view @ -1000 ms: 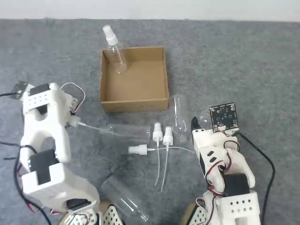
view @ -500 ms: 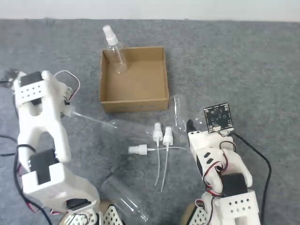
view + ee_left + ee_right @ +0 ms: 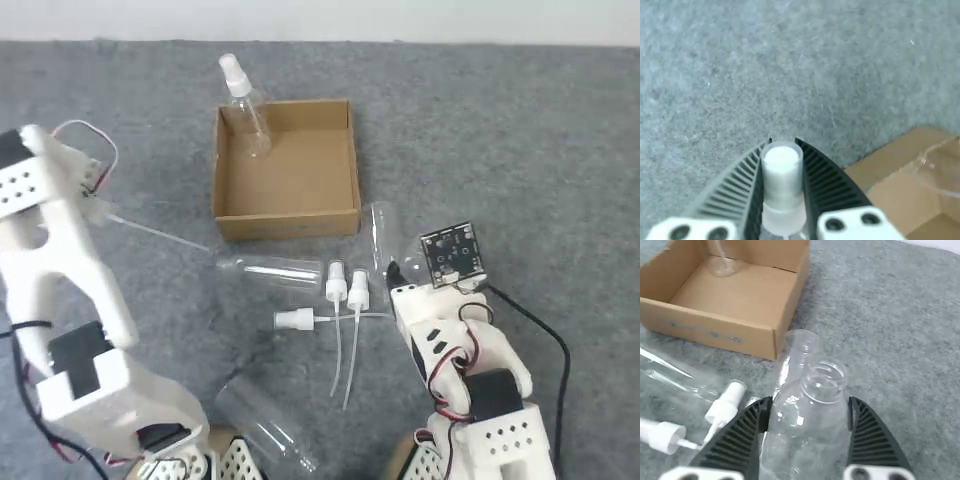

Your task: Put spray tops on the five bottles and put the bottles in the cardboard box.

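The left gripper (image 3: pixel 782 146) has its jaws clamped on a spray top (image 3: pixel 782 162), held above the desk's left side with the dip tube (image 3: pixel 160 233) slanting toward the cardboard box (image 3: pixel 288 222). The right gripper (image 3: pixel 810 404) has its jaws closed round a clear bottle (image 3: pixel 815 385) right of the desk's middle, open neck clear of them. To join them well, the tube tip should meet the neck first, with top and bottle on one axis, then feed slowly so the tube does not buckle.
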